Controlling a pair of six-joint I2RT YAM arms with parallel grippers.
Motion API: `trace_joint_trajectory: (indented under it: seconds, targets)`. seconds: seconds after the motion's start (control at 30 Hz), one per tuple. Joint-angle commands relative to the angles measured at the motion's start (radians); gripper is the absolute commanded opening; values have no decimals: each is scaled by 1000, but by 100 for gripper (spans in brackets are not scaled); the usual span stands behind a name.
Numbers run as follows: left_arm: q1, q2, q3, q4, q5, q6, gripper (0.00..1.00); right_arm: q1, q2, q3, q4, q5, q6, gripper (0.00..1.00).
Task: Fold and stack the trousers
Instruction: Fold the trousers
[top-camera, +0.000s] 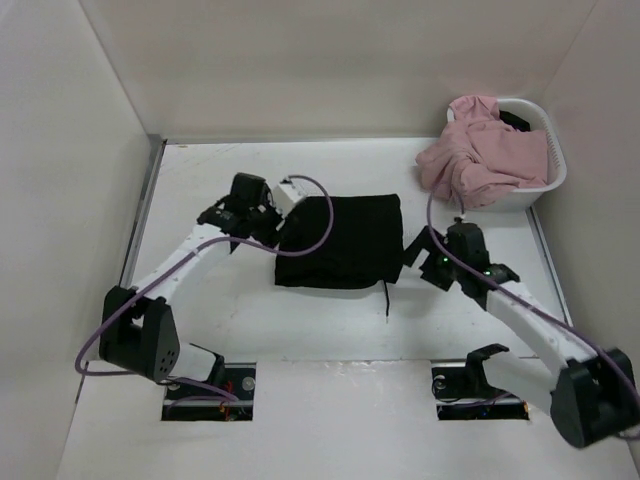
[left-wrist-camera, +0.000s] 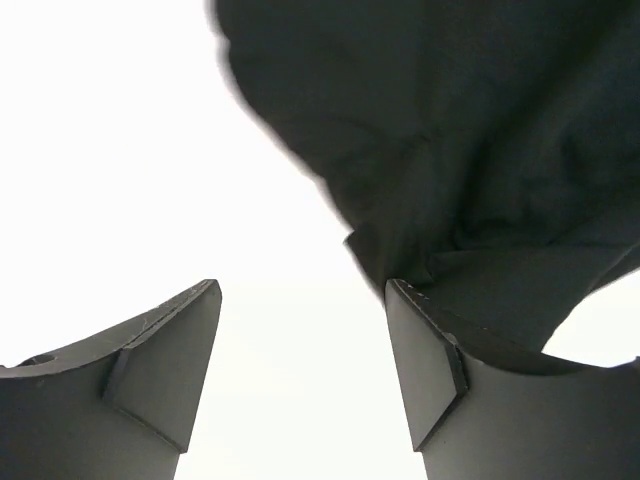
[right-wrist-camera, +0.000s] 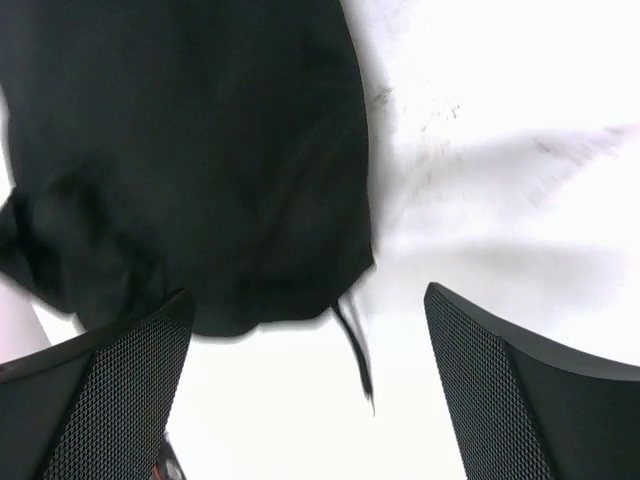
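The black trousers (top-camera: 340, 240) lie folded into a rough rectangle in the middle of the white table, a thin drawstring (top-camera: 387, 298) trailing from their near right corner. My left gripper (top-camera: 272, 230) is at the trousers' left edge. In the left wrist view it (left-wrist-camera: 300, 290) stands open with only table between its fingers, and the black cloth (left-wrist-camera: 450, 130) lies just beyond the right finger. My right gripper (top-camera: 413, 250) is just off the right edge. It (right-wrist-camera: 308, 295) is open and empty, with the trousers (right-wrist-camera: 200, 150) and the drawstring (right-wrist-camera: 355, 350) ahead of it.
A white basket (top-camera: 552, 165) stands at the back right corner with pink clothes (top-camera: 480, 155) heaped in it and spilling over its left rim. Light walls enclose the table on the left, back and right.
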Motion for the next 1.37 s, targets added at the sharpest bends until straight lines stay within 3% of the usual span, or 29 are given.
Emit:
trace_joint_trajectory:
  seconds: [0.0,0.13,0.23,0.4,0.57,0.67,0.83,1.33]
  targets:
    - [91,-107,176,-18,-19,-66,66,-65,-214,144,-245,74,-135,100]
    - [289,-133,277,-68,-2,-192,71,-209,-216,371,-579,100,-354,100]
    - [392,-140,308,-159,18,-253,71,-278,-141,477,-716,138,-450,100]
    - [550,-214,256,-189,79,-321,71,-247,-87,569,-746,287,-443,100]
    - [857,-222,225,-144,128,-410,71,-359,-36,603,-778,303,-436,100]
    - [949,-194,218,-160,162,-437,69,-410,-90,585,-744,289,-439,100]
    - [952,-199,190,-172,153,-405,69,-419,-127,560,-730,295,-459,100]
    - [773,-243,165,-163,49,-333,70,-419,-179,545,-698,305,-470,100]
